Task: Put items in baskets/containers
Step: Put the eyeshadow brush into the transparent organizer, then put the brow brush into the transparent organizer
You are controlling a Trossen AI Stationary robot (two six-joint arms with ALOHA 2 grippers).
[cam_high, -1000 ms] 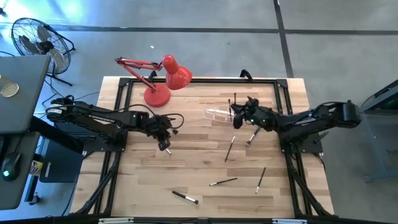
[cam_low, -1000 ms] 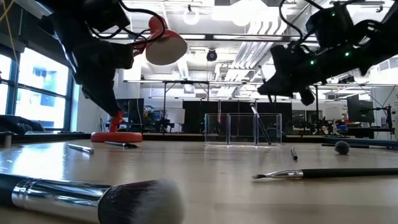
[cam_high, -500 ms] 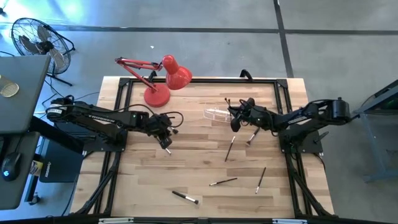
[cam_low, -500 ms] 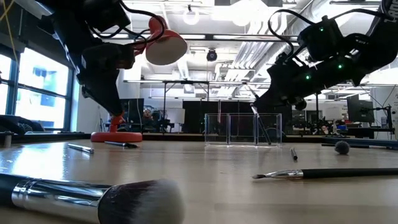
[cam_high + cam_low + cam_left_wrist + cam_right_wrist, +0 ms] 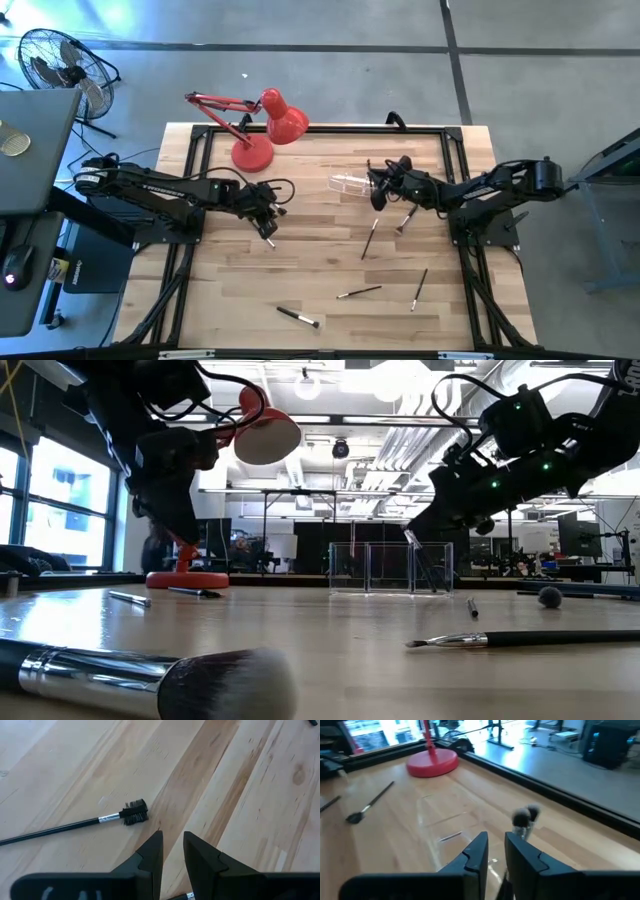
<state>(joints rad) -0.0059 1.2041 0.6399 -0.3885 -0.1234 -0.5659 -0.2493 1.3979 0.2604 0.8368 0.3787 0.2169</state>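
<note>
A small clear holder (image 5: pixel 348 183) stands on the wooden table right of centre; a thin brush (image 5: pixel 420 565) leans inside it. Two round brush heads (image 5: pixel 522 817) rise just past my right gripper (image 5: pixel 496 847), which hovers at the holder's right side (image 5: pixel 377 195) with a narrow gap between its fingers. Loose brushes lie on the boards: one (image 5: pixel 369 238), another (image 5: pixel 404 218), and more near the front edge (image 5: pixel 358 292). My left gripper (image 5: pixel 172 845) hangs over bare wood at centre left (image 5: pixel 268 234), fingers slightly apart with nothing between them, a comb-tipped brush (image 5: pixel 75 825) lying close by. My right gripper stands against a brush whose silver ferrule (image 5: pixel 525 832) runs down behind one finger; the fingers themselves hide the spot, and I cannot tell whether they touch it.
A red desk lamp (image 5: pixel 265 125) stands at the far left of the table, its base (image 5: pixel 432 762) beyond the holder. A thick brush (image 5: pixel 150 685) lies at the near edge, a thin one (image 5: pixel 510 640) to its right. Black frame rails (image 5: pixel 190 180) border the table.
My right gripper has gone a little toward the table's left edge, closer to the holder, has sunk slightly and has rolled at the wrist. The upright brush at its fingers has stayed where it stood.
</note>
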